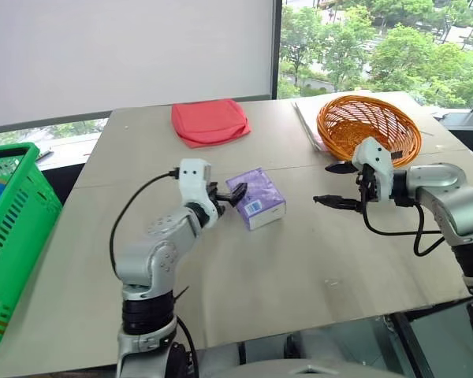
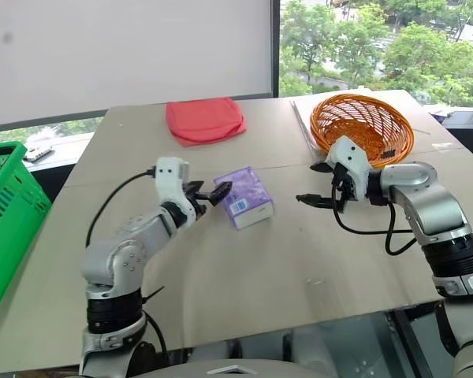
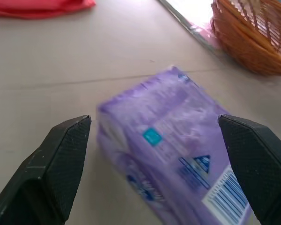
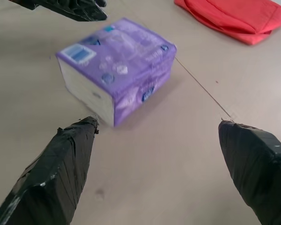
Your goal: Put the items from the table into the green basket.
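step: reaching for tissue pack (image 1: 257,198), mid-table just short of the seam | left gripper (image 1: 225,193) spread at its near end (nothing held) | right gripper (image 1: 336,186) spread, apart | next: clamp, carry to green basket (image 1: 14,228) off table's left edge

No wording can be read anywhere. The purple tissue pack (image 3: 178,154) carries a white barcode patch, a small teal square and blue-white emblems, but their print is too blurred to make out, and no letters or numbers are legible.
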Tool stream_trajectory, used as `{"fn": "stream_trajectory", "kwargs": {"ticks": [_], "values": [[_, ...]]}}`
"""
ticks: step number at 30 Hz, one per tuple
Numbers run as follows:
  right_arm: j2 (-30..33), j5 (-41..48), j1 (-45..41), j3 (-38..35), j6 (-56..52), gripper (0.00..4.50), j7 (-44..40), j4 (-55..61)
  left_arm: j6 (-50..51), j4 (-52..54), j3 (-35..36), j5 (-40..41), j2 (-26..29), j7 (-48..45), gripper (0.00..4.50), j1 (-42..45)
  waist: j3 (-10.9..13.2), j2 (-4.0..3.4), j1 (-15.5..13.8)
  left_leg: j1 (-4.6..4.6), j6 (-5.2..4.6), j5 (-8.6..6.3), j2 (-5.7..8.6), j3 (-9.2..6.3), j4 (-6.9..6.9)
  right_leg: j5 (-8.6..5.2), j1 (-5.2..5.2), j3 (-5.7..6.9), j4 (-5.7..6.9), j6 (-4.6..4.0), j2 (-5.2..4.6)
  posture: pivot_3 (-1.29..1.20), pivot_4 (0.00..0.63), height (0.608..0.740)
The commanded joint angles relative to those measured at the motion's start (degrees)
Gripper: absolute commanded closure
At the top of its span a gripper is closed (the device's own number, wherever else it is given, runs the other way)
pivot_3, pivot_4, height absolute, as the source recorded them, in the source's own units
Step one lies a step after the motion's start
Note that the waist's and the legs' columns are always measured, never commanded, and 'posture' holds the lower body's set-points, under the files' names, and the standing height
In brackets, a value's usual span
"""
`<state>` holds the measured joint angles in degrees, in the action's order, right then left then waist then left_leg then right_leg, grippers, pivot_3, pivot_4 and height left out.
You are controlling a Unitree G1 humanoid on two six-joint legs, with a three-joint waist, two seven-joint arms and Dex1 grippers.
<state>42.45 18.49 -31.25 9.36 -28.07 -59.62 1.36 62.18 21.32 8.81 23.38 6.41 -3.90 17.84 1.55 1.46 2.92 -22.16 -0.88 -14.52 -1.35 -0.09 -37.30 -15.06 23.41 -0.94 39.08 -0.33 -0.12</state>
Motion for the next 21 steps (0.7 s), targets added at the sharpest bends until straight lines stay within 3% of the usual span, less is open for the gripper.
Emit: {"fn": "stream_trajectory", "kwargs": {"ticks": [1, 5, 6, 10, 11, 12, 15, 17, 21], "values": [[0.51, -0.33, 0.17, -2.37, 1.22, 0.00, 0.62, 2.83, 2.35, -2.55, -0.84, -1.61, -2.47, 3.50, 0.05, -0.27, 0.03, -0.04, 0.03, 0.14, 0.00, 0.00, 0.00, -0.02, 0.00, 0.00, -0.11, -0.01, 0.00, 0.00, 0.05, -0.12, 0.000, 0.740], [0.83, -1.40, 0.66, -2.60, 1.95, 0.00, 1.03, 2.91, 3.99, -3.46, -0.95, -4.03, -4.45, 6.95, 0.05, -1.44, -0.02, -0.15, 0.54, 0.46, 0.00, 0.00, 0.02, -0.02, -0.02, -0.02, -0.52, -0.01, -0.13, 0.01, 0.17, -0.13, 0.000, 0.740], [0.67, -1.32, 0.58, -2.71, 1.78, 0.00, 1.15, 3.07, 3.13, -3.44, -1.07, -4.09, -4.70, 6.77, 0.28, -1.72, -0.03, -0.18, 0.63, 0.54, 0.00, 0.00, 0.06, -0.01, -0.03, -0.03, -0.65, -0.01, -0.17, 0.02, 0.21, -0.13, 0.000, 0.740], [0.23, -1.12, 0.53, -2.74, 1.24, 0.00, 1.46, 4.01, 2.33, -2.84, -2.12, -4.15, -4.78, 6.04, 1.76, -2.68, -0.05, -0.20, 1.01, 0.58, 0.00, 0.00, 0.11, 0.02, -0.06, -0.02, -0.74, -0.05, -0.21, 0.07, 0.19, -0.13, 0.000, 0.740], [0.16, -1.08, 0.56, -2.72, 1.19, 0.00, 1.55, 4.14, 2.29, -2.80, -2.15, -4.04, -4.88, 6.06, 1.90, -2.75, -0.06, -0.22, 1.07, 0.59, 0.00, 0.00, 0.11, 0.02, -0.06, -0.02, -0.74, -0.05, -0.21, 0.07, 0.19, -0.13, 0.000, 0.740], [0.06, -1.13, 0.52, -2.62, 1.23, 0.00, 1.60, 4.08, 1.72, -3.03, -2.08, -4.13, -5.01, 6.20, 2.54, -2.68, -0.07, -0.23, 1.07, 0.59, 0.00, 0.00, 0.11, 0.02, -0.05, -0.02, -0.74, -0.07, -0.21, 0.07, 0.19, -0.12, 0.000, 0.740], [-0.69, -0.93, -0.20, -2.17, 1.60, 0.00, 1.30, 3.99, 0.77, -4.19, -1.29, -4.34, -5.46, 6.80, 3.44, -1.82, -0.09, -0.27, 1.02, 0.62, 0.00, 0.00, 0.08, 0.00, -0.05, -0.02, -0.75, -0.05, -0.18, 0.06, 0.21, -0.09, 0.000, 0.740], [-3.61, 3.39, -2.45, -3.69, -1.47, 0.00, 1.67, 5.46, -0.39, -4.46, -1.38, -6.12, -3.13, 7.08, 4.12, -0.59, -0.09, -0.27, 1.05, 0.63, 0.00, 0.00, 0.09, -0.02, -0.05, -0.03, -0.75, -0.04, -0.16, 0.05, 0.24, -0.09, 0.000, 0.740], [-10.32, 12.99, -9.17, -6.87, -9.01, 0.00, 3.13, 8.34, -4.53, -2.96, 0.60, -12.08, 9.32, 7.10, 4.12, 4.26, 0.14, -0.34, 1.55, 0.62, 0.00, 0.00, 0.07, -0.24, -0.04, 0.02, -0.72, -0.40, -0.12, -0.01, 0.50, -0.06, 0.000, 0.740]]}}
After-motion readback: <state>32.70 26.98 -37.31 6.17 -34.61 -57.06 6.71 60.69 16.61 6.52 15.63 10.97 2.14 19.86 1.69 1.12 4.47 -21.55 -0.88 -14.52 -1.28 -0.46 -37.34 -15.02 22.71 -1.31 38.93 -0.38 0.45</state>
